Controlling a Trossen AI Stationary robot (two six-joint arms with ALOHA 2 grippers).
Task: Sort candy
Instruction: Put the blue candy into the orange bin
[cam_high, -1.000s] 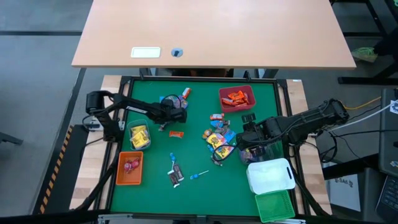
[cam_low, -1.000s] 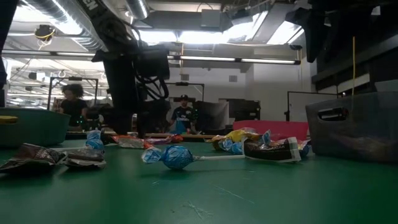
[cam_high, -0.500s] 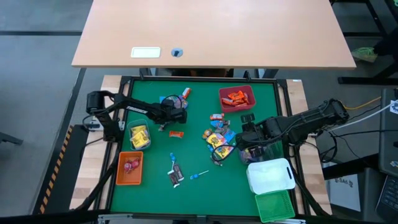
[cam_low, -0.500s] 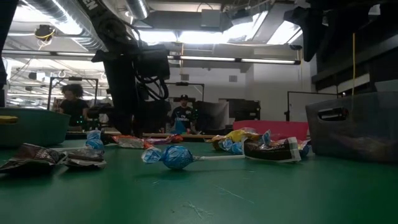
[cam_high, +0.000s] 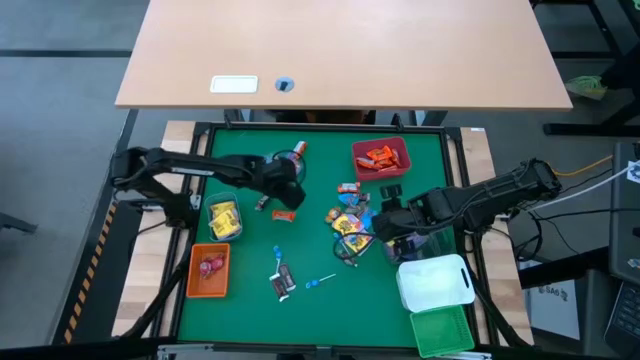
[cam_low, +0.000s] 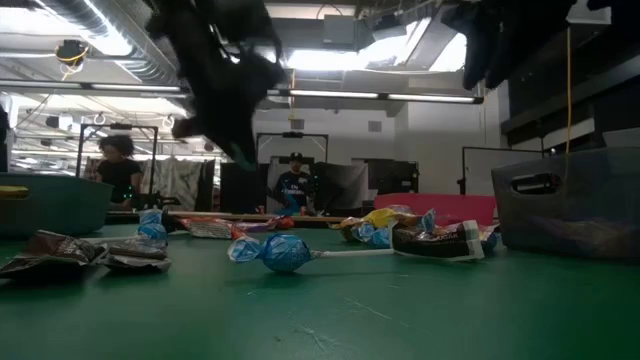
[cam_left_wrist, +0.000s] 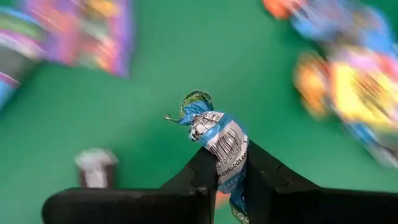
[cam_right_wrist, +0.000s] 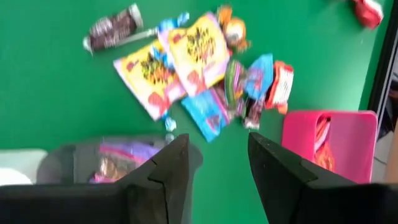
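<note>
My left gripper (cam_left_wrist: 229, 163) hangs above the green mat's far left part (cam_high: 283, 180), shut on one blue-and-white wrapped candy (cam_left_wrist: 214, 134). A pile of candy (cam_high: 350, 220) in yellow, blue and orange wrappers lies flat on the mat at mid-right. My right gripper (cam_right_wrist: 217, 163) is open with nothing between its fingers. It stands just right of that pile (cam_right_wrist: 199, 68), above a clear bin (cam_right_wrist: 118, 163) of purple candy. An orange candy (cam_high: 284, 214), a blue lollipop (cam_low: 285, 252) and dark brown wrappers (cam_high: 283, 282) lie loose on the mat. My left gripper pinches the candy's printed wrapper body (cam_left_wrist: 231, 163) between its two fingers. The fingers slant down from the table's left side. The candy's twisted end (cam_left_wrist: 194, 104) sticks out past the fingertips, and the candy is lifted clear of the mat.
A red bin (cam_high: 381, 158) with orange-red candy stands at the far right. A clear bin (cam_high: 223, 218) of yellow candy and an orange bin (cam_high: 209, 270) sit at the left. A white bin (cam_high: 435, 283) and a green bin (cam_high: 441, 330) sit at the near right.
My left gripper has shut on the blue-and-white candy and risen from the mat while rolling its wrist, which lifted the candy clear. My right gripper has tipped a little toward the pile.
</note>
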